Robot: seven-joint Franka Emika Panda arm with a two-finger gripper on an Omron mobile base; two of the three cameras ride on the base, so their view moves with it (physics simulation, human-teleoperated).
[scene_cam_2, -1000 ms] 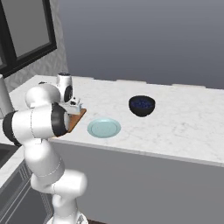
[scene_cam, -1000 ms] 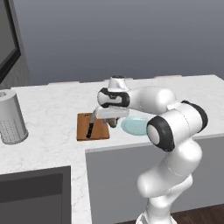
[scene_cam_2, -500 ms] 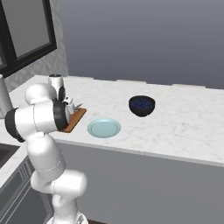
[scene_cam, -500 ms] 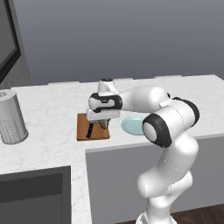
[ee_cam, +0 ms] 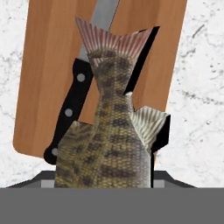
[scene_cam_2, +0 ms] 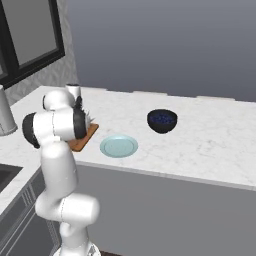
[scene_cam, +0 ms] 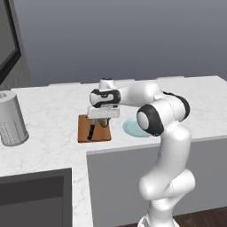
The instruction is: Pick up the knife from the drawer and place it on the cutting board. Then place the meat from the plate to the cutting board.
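gripper [scene_cam: 101, 120] pinching meat [ee_cam: 109, 131] over cutting board [ee_cam: 48, 65] | risk: dropped onto knife [ee_cam: 72, 105], knocking it onto worktop [ee_cam: 201, 109]

Left base cam: behind arm, left side, looks fwd/down over white marble counter [scene_cam: 53, 111]. Right base cam: same counter [scene_cam_2: 210, 135] from right side, about equally far back. Both share the reddish-brown wooden cutting board [scene_cam: 84, 131] [scene_cam_2: 84, 140]. Hand cam: close, straight down onto board [ee_cam: 48, 65].
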